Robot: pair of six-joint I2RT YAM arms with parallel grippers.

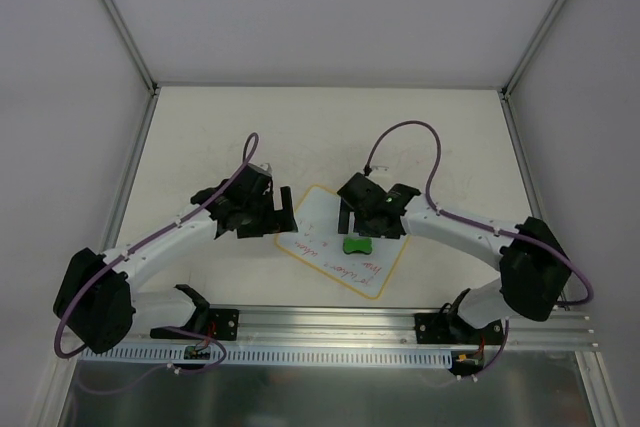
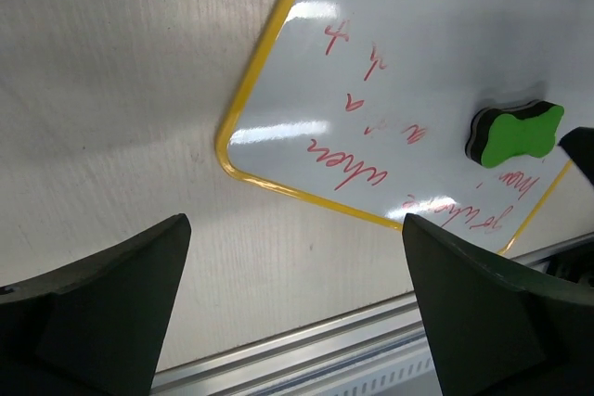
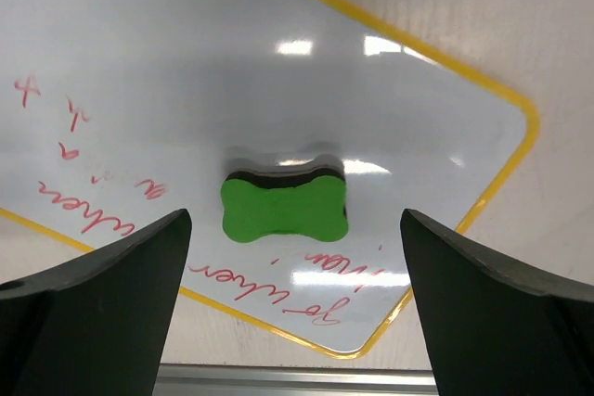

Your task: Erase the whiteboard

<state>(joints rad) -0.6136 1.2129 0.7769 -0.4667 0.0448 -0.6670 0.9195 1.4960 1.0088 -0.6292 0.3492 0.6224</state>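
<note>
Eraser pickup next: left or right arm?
Right. Its open end effector hangs directly over the green eraser, with fingers either side of it in the wrist view. The left end effector, also open, sits at the whiteboard's left edge, with the eraser well off to its side.

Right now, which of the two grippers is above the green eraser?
The right gripper: the eraser lies on the whiteboard below its open jaws. The left gripper hangs by the board's edge, farther off.

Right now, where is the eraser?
The eraser sits on the whiteboard, centre of the top view, close by the open right gripper and beside the red writing.
</note>
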